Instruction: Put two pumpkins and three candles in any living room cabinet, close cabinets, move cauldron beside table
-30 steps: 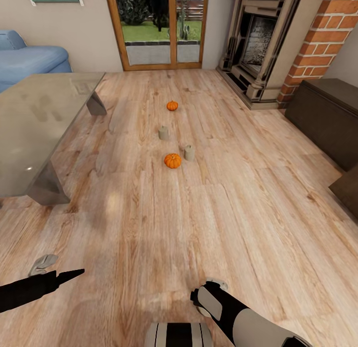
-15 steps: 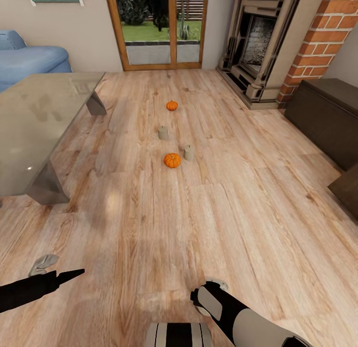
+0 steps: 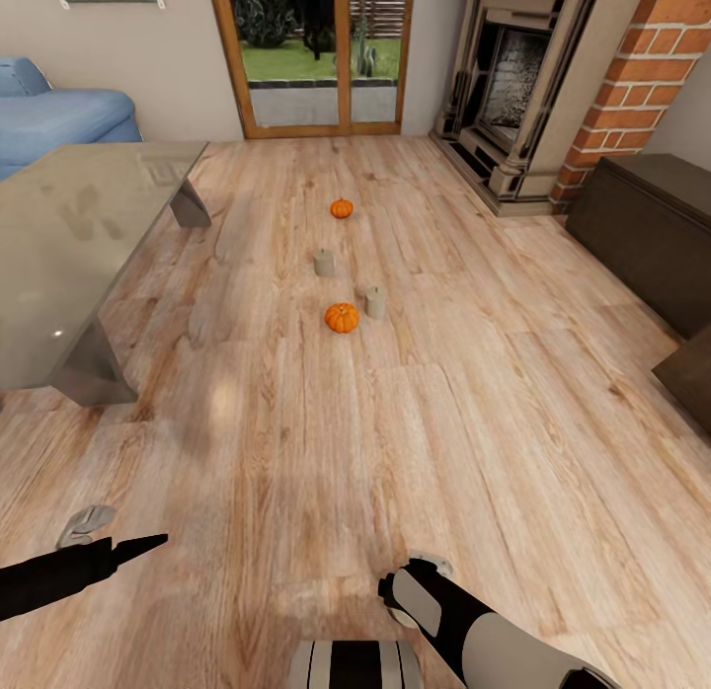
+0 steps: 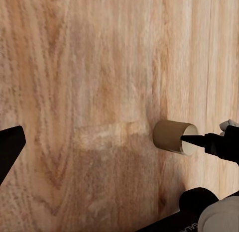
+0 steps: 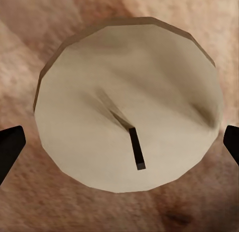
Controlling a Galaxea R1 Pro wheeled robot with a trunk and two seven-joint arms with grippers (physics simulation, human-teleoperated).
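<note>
Desk: glass-topped, left side of the head view, beside a blue sofa.
Left claw: lower left, fingers spread over bare floor.
Pumpkins: far one and near one, frame centre.
Candles: two between them.
Right claw: lower centre, fingertips apart either side of a third candle.
Cabinet: right edge, drawers closed.

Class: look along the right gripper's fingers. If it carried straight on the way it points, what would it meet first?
Most likely the candle: its wick end faces the right gripper, between the open fingers. How near is unclear.
</note>
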